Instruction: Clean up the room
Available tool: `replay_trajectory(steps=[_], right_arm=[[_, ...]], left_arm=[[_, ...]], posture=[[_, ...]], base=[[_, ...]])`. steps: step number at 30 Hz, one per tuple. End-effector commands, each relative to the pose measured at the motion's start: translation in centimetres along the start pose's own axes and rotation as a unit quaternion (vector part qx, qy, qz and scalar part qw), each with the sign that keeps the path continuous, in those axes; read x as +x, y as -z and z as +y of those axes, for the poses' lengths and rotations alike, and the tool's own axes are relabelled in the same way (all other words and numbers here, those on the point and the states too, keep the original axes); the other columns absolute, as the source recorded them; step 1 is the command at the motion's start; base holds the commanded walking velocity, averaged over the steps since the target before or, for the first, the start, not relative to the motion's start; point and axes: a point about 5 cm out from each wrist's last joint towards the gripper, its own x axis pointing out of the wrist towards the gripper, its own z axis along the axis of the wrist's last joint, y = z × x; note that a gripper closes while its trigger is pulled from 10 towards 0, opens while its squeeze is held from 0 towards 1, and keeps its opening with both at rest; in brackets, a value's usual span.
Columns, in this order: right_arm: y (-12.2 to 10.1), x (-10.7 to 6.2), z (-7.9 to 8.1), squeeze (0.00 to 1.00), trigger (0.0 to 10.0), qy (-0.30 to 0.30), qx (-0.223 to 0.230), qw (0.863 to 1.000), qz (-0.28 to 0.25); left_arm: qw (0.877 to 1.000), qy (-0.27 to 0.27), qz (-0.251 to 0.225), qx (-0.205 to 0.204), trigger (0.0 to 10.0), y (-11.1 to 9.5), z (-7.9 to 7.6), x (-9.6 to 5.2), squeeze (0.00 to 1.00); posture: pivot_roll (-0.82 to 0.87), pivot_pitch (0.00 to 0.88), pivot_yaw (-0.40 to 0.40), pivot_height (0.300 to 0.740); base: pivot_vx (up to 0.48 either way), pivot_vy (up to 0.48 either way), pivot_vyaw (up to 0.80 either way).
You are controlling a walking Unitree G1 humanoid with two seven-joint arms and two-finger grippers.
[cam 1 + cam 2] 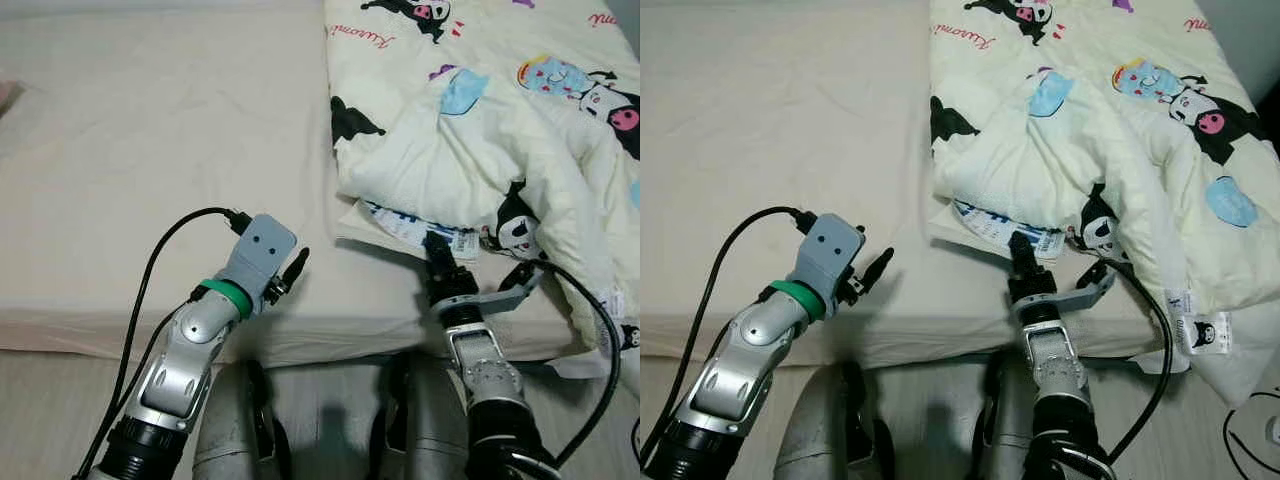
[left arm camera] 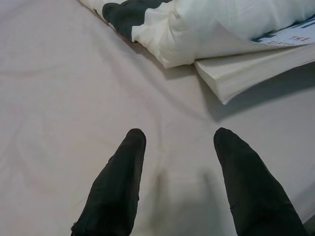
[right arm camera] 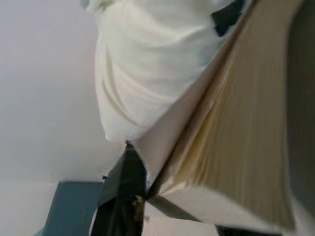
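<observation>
Beige sheet [image 1: 150, 150] under the left gripper [image 2: 177, 147], 2 fingers spread, holding nothing; right gripper [image 1: 1020, 245] clamps the book [image 1: 1005, 228] beneath the cartoon-print quilt [image 1: 480, 110]

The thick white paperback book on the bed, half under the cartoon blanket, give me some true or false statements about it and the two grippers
1. The thick white paperback book lies partly under the cream cartoon-print blanket. True.
2. The right gripper is at the book's near edge, a finger on top of its cover. True.
3. The left gripper is shut on the blanket. False: it is open over the bare beige bed sheet.
4. The book lies on the floor. False: it rests on the bed.
5. The blanket covers the whole bed. False: the left part is bare.
</observation>
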Motion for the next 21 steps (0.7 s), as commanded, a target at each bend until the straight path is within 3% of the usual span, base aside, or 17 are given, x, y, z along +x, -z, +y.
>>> replay_trajectory(steps=[1, 6, 12, 14, 16, 17, 21], right_arm=[[-0.9, 0.0, -0.2, 0.00, 0.0, 0.004, 0.008, 1.000, -0.025], [-0.6, -0.2, -0.3, 0.00, 0.0, 0.002, 0.004, 1.000, -0.012], [1.9, -1.7, 0.0, 0.00, 0.0, -0.020, -0.017, 0.997, 0.071], [3.0, -3.1, 0.8, 0.00, 0.0, -0.047, -0.036, 0.990, 0.126], [3.3, -3.8, 1.2, 0.00, 0.0, -0.061, -0.044, 0.986, 0.150], [3.3, -4.6, 1.9, 0.00, 0.0, -0.081, -0.070, 0.979, 0.175], [3.2, -5.2, 2.6, 0.00, 0.0, -0.102, -0.096, 0.971, 0.196]], left_arm=[[1.000, 0.006, 0.015, 0.000, 10.0, 0.6, -0.2, 0.0, 0.00], [1.000, 0.005, 0.013, -0.001, 10.0, 0.5, -0.2, 0.2, 0.00], [1.000, 0.000, 0.009, -0.003, 10.0, 0.3, 0.0, 0.4, 0.00], [1.000, -0.004, 0.003, -0.003, 10.0, 0.0, 0.2, 0.5, 0.00], [1.000, -0.008, 0.000, -0.004, 10.0, -0.1, 0.4, 0.6, 0.00], [1.000, -0.014, -0.007, -0.006, 10.0, -0.5, 0.8, 0.6, 0.00], [1.000, -0.022, -0.014, -0.008, 10.0, -0.8, 1.2, 0.6, 0.00]], posture=[[0.05, 0.156, 0.120, 0.583], [0.04, 0.150, 0.116, 0.583], [0.03, 0.147, 0.102, 0.583], [0.01, 0.147, 0.093, 0.583], [0.00, 0.147, 0.088, 0.583], [-0.01, 0.145, 0.083, 0.583], [-0.02, 0.142, 0.076, 0.583]], base=[[0.000, 0.000, 0.00], [0.000, 0.000, 0.00], [0.000, 0.000, 0.00], [0.000, 0.000, 0.00], [0.000, 0.000, 0.00], [0.000, 0.000, 0.00], [0.000, 0.000, 0.00]])
